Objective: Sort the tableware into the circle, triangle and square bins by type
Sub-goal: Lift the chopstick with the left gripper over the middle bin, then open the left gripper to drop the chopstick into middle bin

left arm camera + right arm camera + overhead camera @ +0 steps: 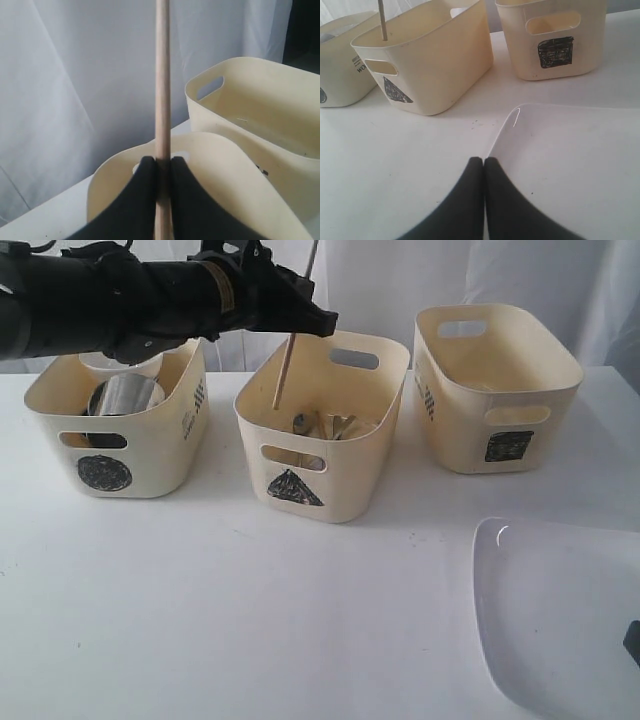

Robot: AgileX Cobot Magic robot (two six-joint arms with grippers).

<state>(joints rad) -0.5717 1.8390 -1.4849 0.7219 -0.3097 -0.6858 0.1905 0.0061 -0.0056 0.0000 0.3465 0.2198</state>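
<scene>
Exterior view: The left gripper (pixel 298 325) hangs above the rear rim of the triangle bin (pixel 340 480), its arm reaching in across the circle bin (pixel 150 455) to the left of the triangle bin. Its jaws are narrow and clamp a wooden chopstick (pixel 285 370). The stick is nearly upright and leans slightly, with its lower tip inside the triangle bin, above the steel cutlery (pixel 325 425) lying on the bin floor. Whether the tip touches the floor cannot be told. A steel mug (pixel 125 395) sits in the circle bin. The square bin (pixel 500 390), to the right of the triangle bin, shows nothing inside. The large white plate (pixel 560 620) lies on the table (pixel 250 620), in front and to the right of the triangle bin.

Left wrist view: The two black fingers (pixel 142 200) close on the chopstick partway along its length. The triangle bin's opening lies directly beneath.

Right wrist view: The right gripper (pixel 484 162) has its jaws pressed together and empty, well away from the plate edge nearest the triangle bin.

Assessment: The step in hand is judged to be the release of the chopstick into the triangle bin. To do it well, the tip should be lowered well inside the walls, the jaws opened only slightly, and the gripper lifted straight up. A high drop risks the stick tipping over the rim.
</scene>
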